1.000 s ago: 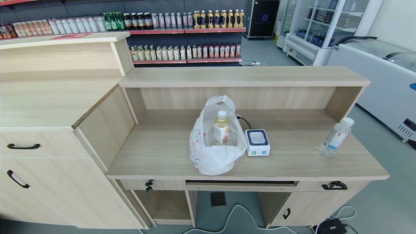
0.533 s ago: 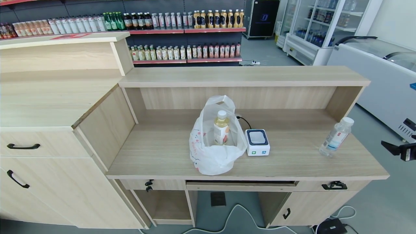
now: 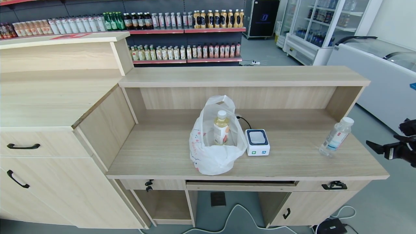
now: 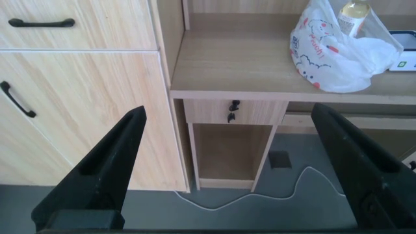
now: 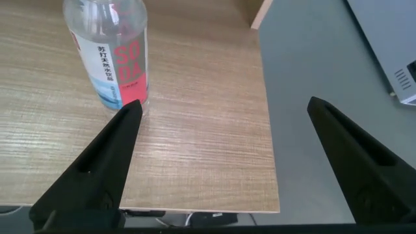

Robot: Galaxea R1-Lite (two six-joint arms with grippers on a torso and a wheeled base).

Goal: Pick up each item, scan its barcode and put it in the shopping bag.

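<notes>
Head view: a clear water bottle point(image 3: 335, 136) stands upright at the right of the frame, near the surface point(image 3: 162, 152) end and well apart from the scanner point(image 3: 257, 142) and bag point(image 3: 214, 156) at mid-frame. Left wrist view: left tool point(image 4: 229, 110) spread wide, empty, low before the cupboards. Right wrist view: right tool point(image 5: 224, 107) released, empty, the fingers still well short of the bottle. The bottle is probably light, thin-walled and slick, so take the labelled waist gently.
</notes>
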